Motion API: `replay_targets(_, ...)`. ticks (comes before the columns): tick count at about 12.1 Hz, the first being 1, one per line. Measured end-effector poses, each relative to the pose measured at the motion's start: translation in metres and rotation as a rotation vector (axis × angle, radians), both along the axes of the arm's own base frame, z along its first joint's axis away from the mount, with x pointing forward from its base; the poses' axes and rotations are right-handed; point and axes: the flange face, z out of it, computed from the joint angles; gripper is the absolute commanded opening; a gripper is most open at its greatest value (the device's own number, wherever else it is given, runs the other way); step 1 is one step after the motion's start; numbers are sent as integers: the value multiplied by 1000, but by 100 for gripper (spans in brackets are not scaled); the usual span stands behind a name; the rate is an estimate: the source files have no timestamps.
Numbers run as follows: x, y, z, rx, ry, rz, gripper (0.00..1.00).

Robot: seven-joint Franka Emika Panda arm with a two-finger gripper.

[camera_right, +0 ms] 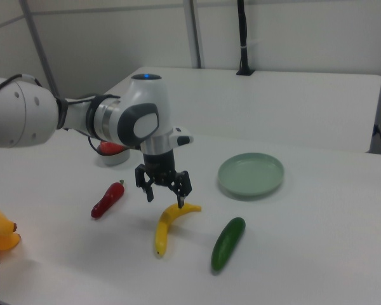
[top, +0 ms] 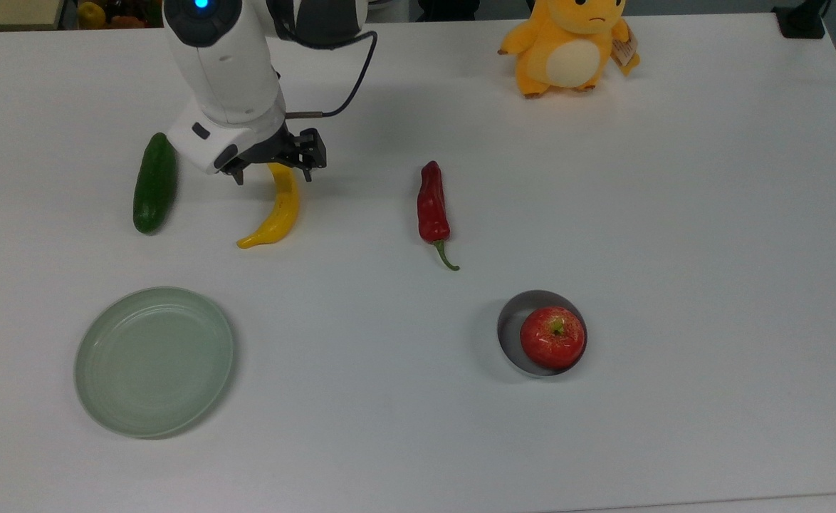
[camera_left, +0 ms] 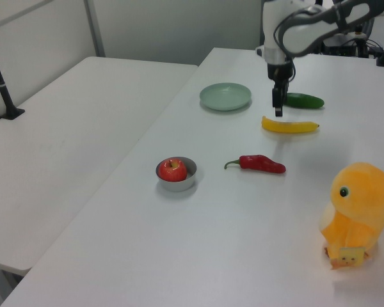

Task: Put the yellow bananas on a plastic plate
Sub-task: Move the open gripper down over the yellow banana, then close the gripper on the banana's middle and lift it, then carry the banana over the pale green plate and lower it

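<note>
Hovering just above the banana [top: 279, 206], toward its upper end in the top view: gripper [top: 273, 176] spread wide, holding nothing, fingers straddling the fruit across its width. Lying flat on the table [top: 603, 214], long axis running away from the plate [top: 154, 361] toward the table's far edge, cucumber [top: 154, 183] alongside. Probably lowering next to pinch across the narrow way.

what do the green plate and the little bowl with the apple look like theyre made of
The plate looks like matte pale-green plastic: soft sheen, faint moulded rings, though glazed ceramic is possible. The bowl looks like metal, probably steel: grey, thin-walled, with a dull reflective inside.
</note>
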Motion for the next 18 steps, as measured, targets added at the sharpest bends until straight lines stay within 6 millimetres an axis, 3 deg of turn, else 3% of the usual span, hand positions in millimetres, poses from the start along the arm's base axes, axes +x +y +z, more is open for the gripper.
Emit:
replay_targets(2, -5, 3, -21, -9, 4, 15, 99)
replay_targets(3, -7, 4, -31, -20, 8, 28, 93)
replay_targets(6, -13, 6, -56, -42, 27, 55, 63)
replay_targets(7, -13, 6, -58, -44, 30, 58, 51)
replay_targets(10, -13, 6, -59, -45, 32, 60, 33)
replay_targets(12, -13, 7, -59, -44, 32, 62, 9)
replay_targets(13, -13, 8, -59, -44, 31, 63, 3)
replay_targets(18, -8, 5, -48, -46, 8, 59, 4)
